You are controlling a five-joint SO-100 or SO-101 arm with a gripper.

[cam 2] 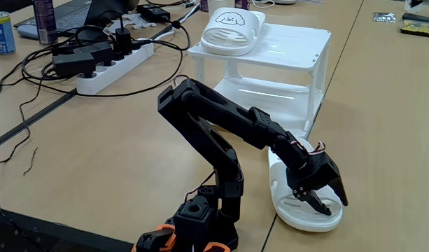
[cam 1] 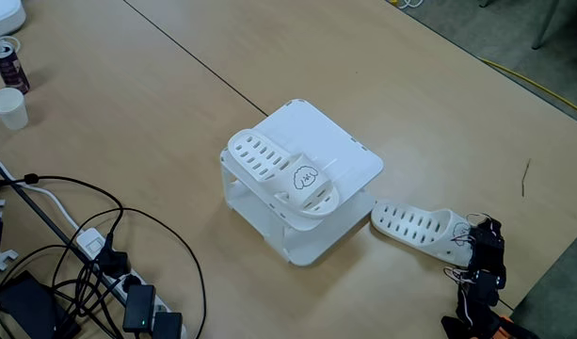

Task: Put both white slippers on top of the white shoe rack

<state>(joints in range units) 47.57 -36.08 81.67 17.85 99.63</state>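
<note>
Slippers of smooth white plastic with slotted soles: one [cam 1: 286, 176] lies on the square, round-cornered top of the glossy white shoe rack [cam 1: 349, 151], its wide strap bearing a small dark cartoon mark; the other [cam 2: 298, 203] lies on the tan table [cam 1: 156, 104] beside the rack; black gripper [cam 2: 325, 201] is at its toe end, one finger inside the toe opening, the other outside.

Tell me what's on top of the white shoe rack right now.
One white slipper lies on the rack's top, along its edge. The rest of the top is bare. The second slipper is on the table beside the rack, with the gripper at it.
</note>
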